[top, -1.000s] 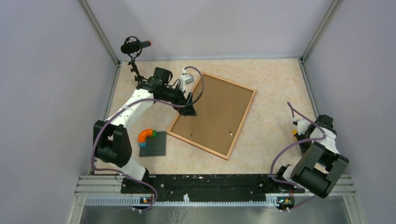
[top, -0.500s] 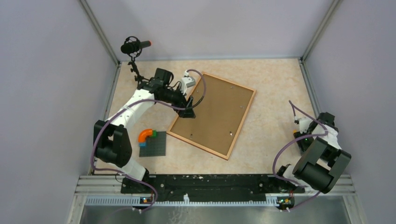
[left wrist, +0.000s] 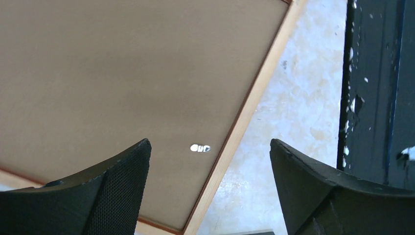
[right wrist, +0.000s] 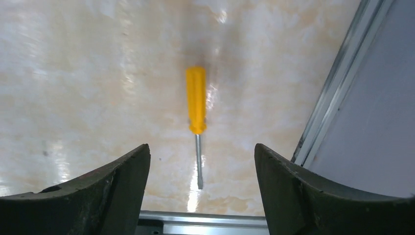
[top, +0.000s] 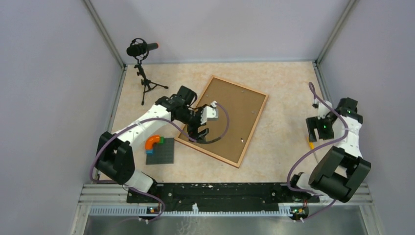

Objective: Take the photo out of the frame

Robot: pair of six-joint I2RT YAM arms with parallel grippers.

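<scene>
Right gripper [right wrist: 201, 147] opened off the screwdriver [right wrist: 196, 100] while the wide-open left gripper [left wrist: 209, 143] slid to the frame [left wrist: 122, 73]'s near clip [left wrist: 200, 148], so unclipping looked next.

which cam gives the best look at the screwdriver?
Right wrist. The screwdriver lies whole on the table, with its yellow handle and metal shaft both clear. Top external shows only a small yellow speck of it beside the right arm. Left wrist shows none of it.

microphone [top: 142, 48], yellow screwdriver [right wrist: 196, 100], grey baseplate [top: 162, 152]
</scene>
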